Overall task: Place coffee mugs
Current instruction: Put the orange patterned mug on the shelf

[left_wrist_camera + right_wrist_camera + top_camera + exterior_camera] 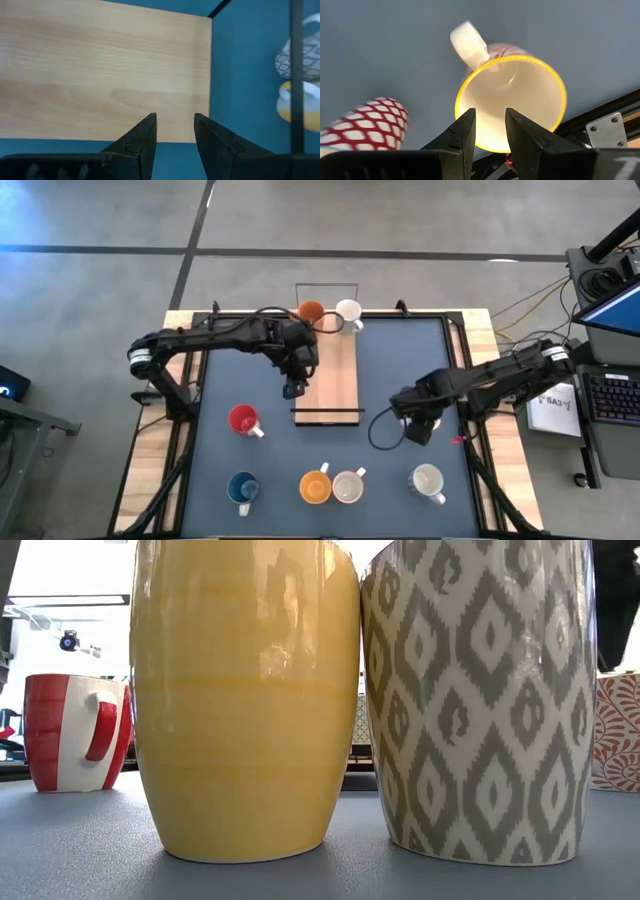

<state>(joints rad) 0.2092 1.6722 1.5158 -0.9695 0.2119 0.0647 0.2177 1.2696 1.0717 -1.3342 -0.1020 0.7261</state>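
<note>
Two mugs, orange (311, 311) and white (348, 312), stand at the far end of the wooden board (325, 375). On the mat stand a red mug (242, 420), a blue one (242, 487), an orange-yellow one (315, 487) (245, 700), a grey-diamond one (348, 487) (478, 700) and a cream one (427, 480). My left gripper (292, 387) (175, 130) hovers open over the board's left edge. My right gripper (418, 428) (490, 125) is open above the mat, just short of the yellow-rimmed cream mug (512, 100). A red-net patterned mug (365, 125) stands beside it.
The board has black wire frames at its far end (326, 285) and near end (326, 413). A dark cable loop (383, 430) sticks out from my right wrist above the mat. The table's right rail (605, 125) runs close to the cream mug.
</note>
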